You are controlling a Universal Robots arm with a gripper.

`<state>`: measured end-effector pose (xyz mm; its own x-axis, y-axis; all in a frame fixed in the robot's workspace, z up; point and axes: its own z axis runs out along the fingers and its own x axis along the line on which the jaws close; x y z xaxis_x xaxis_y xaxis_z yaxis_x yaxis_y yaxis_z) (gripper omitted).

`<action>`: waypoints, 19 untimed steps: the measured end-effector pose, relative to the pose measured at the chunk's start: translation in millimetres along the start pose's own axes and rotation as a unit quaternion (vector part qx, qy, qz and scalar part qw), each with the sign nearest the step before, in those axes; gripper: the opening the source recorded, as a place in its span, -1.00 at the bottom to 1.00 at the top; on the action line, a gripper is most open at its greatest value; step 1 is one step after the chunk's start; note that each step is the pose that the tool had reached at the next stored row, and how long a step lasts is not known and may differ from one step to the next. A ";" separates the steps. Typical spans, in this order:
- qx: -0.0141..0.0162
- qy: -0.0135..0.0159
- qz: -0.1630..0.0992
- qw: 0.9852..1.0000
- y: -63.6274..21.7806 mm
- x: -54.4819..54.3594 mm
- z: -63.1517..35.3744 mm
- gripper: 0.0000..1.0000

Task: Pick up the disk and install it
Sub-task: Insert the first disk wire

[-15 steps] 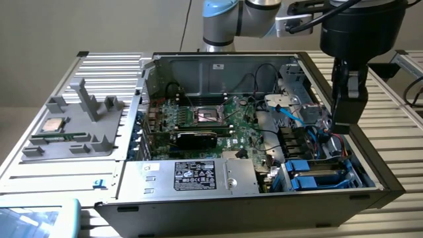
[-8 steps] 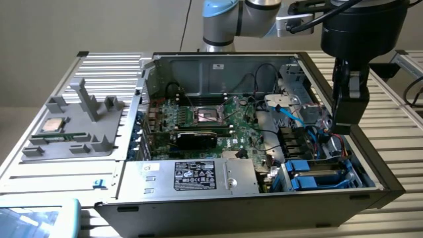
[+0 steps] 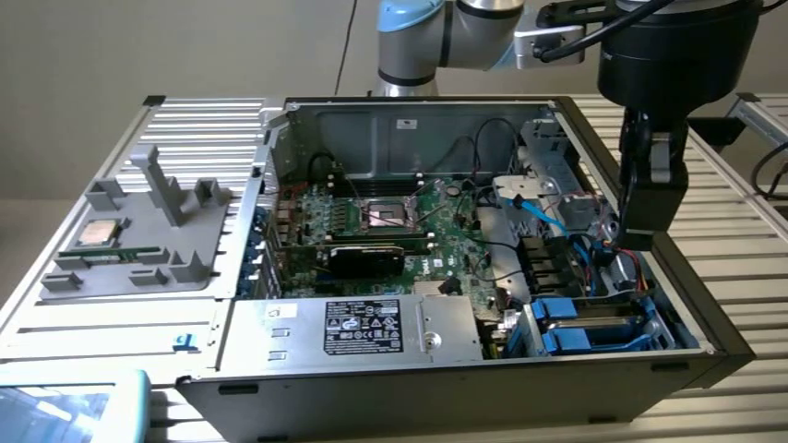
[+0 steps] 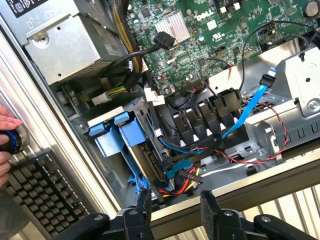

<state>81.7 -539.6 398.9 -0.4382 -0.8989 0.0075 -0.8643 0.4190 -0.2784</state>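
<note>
Open computer case [image 3: 369, 125]: the disk [image 3: 600, 325] sits in its blue carrier in the drive bay at the near corner on the exterior view's right, beside the power supply [image 3: 369, 325]. The gripper [image 3: 634, 242] hangs above the bay, jaws wide and empty. Judge the disk dense, rigid and shock-sensitive; take it by the blue frame's long edges, not the smooth metal face. The exterior view gives you the gripper's height; the wrist view adds the blue SATA cable [image 4: 250, 107] crowding the bay, and a person's hand [image 4: 6, 135] beside a keyboard [image 4: 37, 187].
</note>
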 end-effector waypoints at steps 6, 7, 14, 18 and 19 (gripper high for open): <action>-0.004 -0.007 0.002 1.000 0.1 12.5 0.3 0.04; -0.005 -0.010 0.003 1.000 0.1 15.2 0.4 0.04; -0.015 -0.025 0.004 1.000 3.5 28.8 0.5 0.04; -0.019 -0.030 -0.011 0.999 3.7 29.1 0.6 0.04; -0.020 -0.032 -0.015 0.999 3.2 28.8 0.9 0.04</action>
<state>66.5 -564.2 397.3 -0.3968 -0.9167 -0.0462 -0.8864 0.3958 -0.2401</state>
